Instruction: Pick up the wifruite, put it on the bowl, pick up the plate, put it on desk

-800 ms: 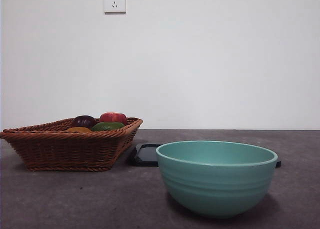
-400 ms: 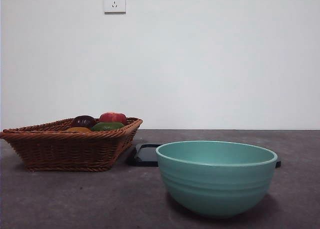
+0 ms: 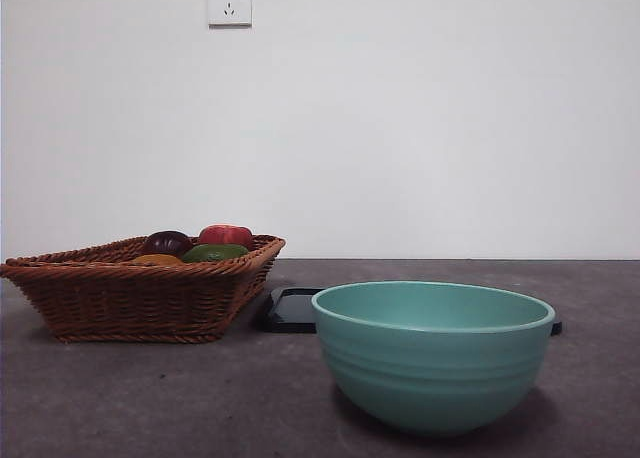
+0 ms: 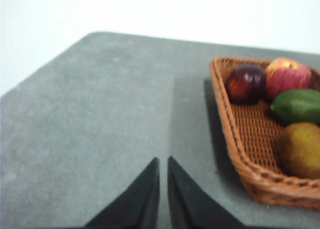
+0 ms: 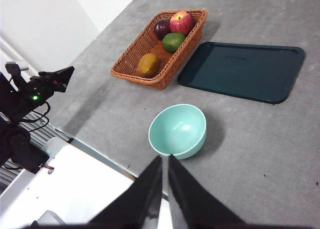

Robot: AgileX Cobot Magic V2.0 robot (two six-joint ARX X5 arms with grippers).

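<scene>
The wifruite (image 4: 301, 149) lies at the near end of the wicker basket (image 4: 240, 154), left of the bowl (image 3: 433, 353); it looks light, firm and dull-skinned (not slippery), best taken across its short width; the bowl is smooth glazed mint with faint ridges; the counter (image 3: 150, 398) is matte grey; left pincer (image 4: 163, 165) and right pincer (image 5: 165, 163) are both closed, empty.
</scene>
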